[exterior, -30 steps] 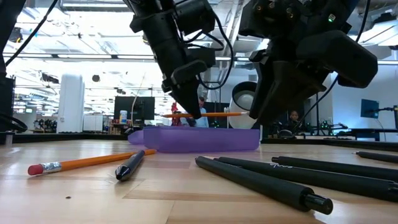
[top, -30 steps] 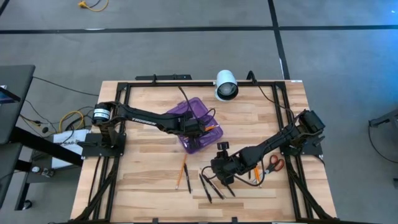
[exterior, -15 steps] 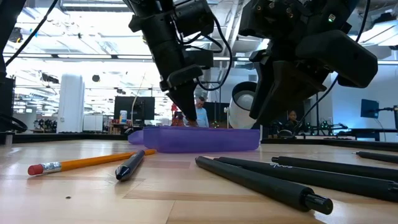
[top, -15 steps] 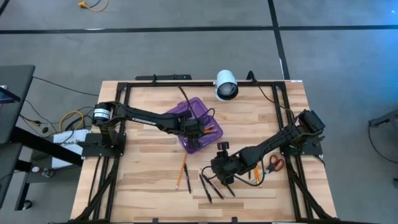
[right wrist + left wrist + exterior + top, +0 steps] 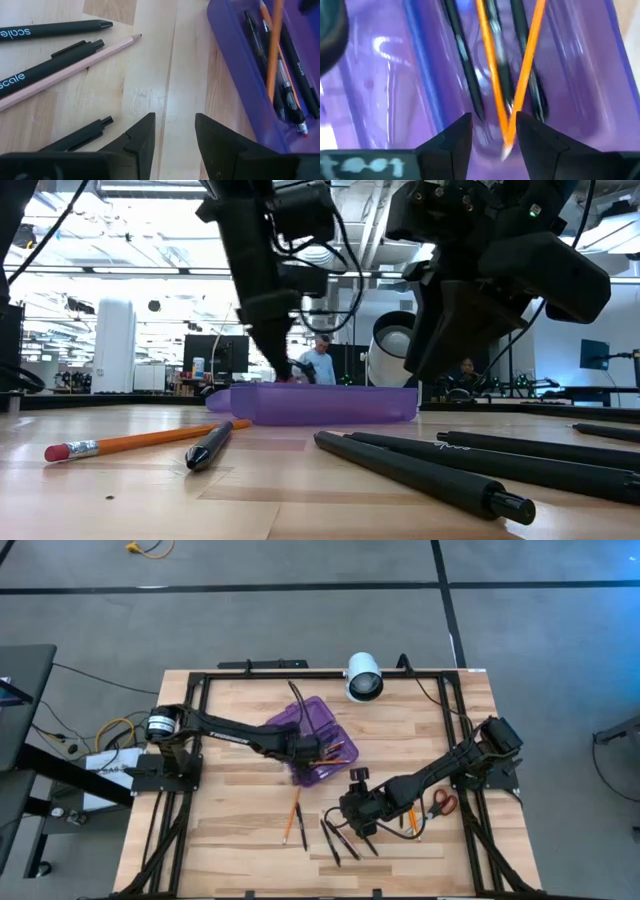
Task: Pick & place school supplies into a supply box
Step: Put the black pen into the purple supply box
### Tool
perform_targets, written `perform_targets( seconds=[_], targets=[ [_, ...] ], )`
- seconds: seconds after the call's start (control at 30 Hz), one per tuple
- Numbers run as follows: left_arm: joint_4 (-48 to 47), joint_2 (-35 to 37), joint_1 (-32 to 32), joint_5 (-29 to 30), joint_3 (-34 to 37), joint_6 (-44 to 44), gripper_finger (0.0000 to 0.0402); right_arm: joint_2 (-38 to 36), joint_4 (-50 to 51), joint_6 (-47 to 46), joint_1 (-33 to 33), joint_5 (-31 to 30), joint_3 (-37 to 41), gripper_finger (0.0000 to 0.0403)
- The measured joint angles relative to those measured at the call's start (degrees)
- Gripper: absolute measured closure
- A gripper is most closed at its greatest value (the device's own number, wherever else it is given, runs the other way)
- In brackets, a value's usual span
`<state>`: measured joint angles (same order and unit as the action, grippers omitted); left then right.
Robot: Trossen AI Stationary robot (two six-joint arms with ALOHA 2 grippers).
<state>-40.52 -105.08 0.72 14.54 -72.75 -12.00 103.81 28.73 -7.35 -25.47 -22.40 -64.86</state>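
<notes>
Left wrist view, left claw [image 5: 492,135] spread over supply box [image 5: 395,100], empty, two orange pencils [image 5: 522,85] crossed inside.

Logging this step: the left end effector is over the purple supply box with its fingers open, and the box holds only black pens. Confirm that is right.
One detail is wrong. The supply box holds orange pencils as well as black pens, as the left wrist view shows. The rest stands: the left end effector is over the box, fingers open.
</notes>
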Motion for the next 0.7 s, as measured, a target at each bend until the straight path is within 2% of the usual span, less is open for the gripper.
perform_targets(
  seconds=[0.17, 0.37, 0.5, 0.7],
  targets=[
    [-7.4, 1.8, 5.7, 4.3, 0.0, -4.9, 0.0268, 0.0, -0.4, 0.3, 0.1, -0.1, 0.0, 0.0269],
    [-8.2, 7.0, 12.3, 9.1, 0.0, -10.3, 0.0279, 0.0, -1.4, 1.8, 0.9, -0.1, 0.0, 0.0269],
    [-8.2, 9.7, 16.8, 9.0, 0.0, -14.9, 0.028, 0.0, -1.4, 1.8, 1.0, -0.2, 0.0, 0.0269],
    [-5.9, 8.0, 24.0, 8.3, 0.6, -23.9, 0.0281, 0.0, -1.8, 1.8, 0.7, -0.2, 0.0, 0.0269]
  ],
)
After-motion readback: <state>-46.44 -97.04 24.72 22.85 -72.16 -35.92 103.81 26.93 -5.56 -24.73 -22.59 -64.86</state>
